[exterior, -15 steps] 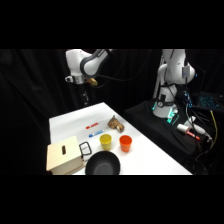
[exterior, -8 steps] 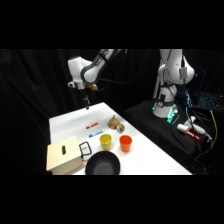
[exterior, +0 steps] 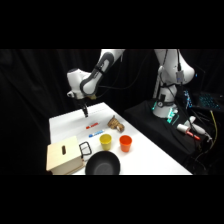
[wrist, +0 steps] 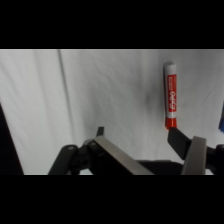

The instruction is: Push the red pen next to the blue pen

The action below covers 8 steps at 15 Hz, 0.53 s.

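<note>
The pincer (exterior: 85,114) hangs over the far end of the white bench (exterior: 150,155) with its two fingers (wrist: 192,155) spread apart and holding nothing, and the red pen (exterior: 92,125) lies flat just past it, near the blue pen (exterior: 95,133).

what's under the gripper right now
Bare white table lies below the gripper, which hangs above it. The red pen lies off to one side, untouched. The wrist view's lower part is covered by the gripper's own linkage.
</note>
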### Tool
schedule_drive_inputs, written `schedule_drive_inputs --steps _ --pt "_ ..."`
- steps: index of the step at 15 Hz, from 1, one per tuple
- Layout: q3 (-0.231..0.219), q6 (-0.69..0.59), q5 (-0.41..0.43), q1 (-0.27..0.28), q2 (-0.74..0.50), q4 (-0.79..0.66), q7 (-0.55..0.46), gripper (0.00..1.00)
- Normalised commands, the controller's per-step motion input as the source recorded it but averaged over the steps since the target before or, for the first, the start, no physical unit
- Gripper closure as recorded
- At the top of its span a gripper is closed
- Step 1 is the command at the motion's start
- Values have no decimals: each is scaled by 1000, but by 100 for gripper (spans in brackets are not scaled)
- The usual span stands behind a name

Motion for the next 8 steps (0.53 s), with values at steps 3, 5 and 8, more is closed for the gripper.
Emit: schedule_drive_inputs --steps 3,5,8 --pt "-7 55 -8 -48 315 371 24 0" --pt "-4 14 -7 -82 249 307 1 0" --pt "22 21 16 -93 195 220 -25 0"
